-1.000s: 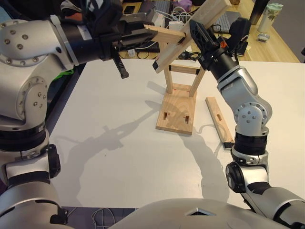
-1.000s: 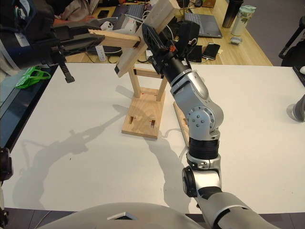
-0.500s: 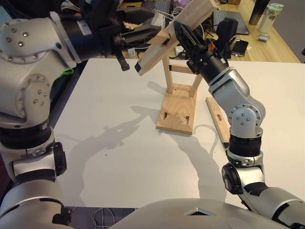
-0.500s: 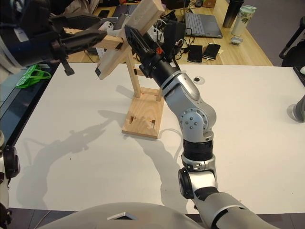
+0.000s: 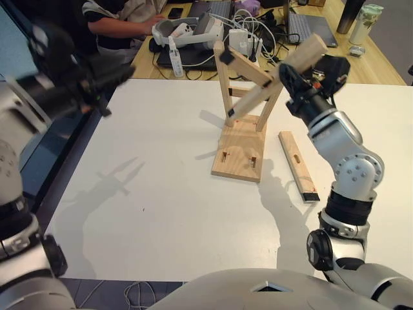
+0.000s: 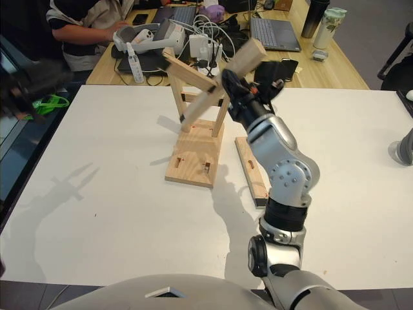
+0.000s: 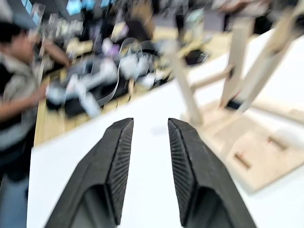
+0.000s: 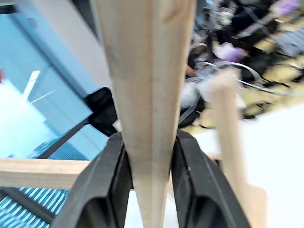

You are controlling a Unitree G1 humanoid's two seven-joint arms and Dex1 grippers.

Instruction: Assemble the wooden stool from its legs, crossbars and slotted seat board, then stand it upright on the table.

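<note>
The slotted seat board (image 5: 237, 154) lies flat on the white table with two legs (image 5: 227, 97) and a crossbar standing in it. My right gripper (image 5: 288, 72) is shut on a third leg (image 5: 271, 84), tilted above the board, with a crossbar (image 5: 246, 67) stuck to it pointing up and left. In the right wrist view the leg (image 8: 148, 85) runs between the black fingers (image 8: 112, 185). My left gripper (image 7: 149, 124) is open with nothing in it, off to the far left (image 5: 97, 81) above the table edge, facing the seat board (image 7: 254, 159). A loose slotted leg (image 5: 297, 165) lies right of the board.
Behind the table stands a wooden desk (image 5: 193, 61) crowded with cables, a headset, a spray bottle and laptops, and a person sits at it. The white tabletop (image 5: 155, 206) has free room at the front and left. A bottle (image 5: 362, 22) is at the back right.
My left gripper has let go of the crossbar and pulled away to the far left. The right gripper has swung the leg with its crossbar to the right, down toward the standing legs.
</note>
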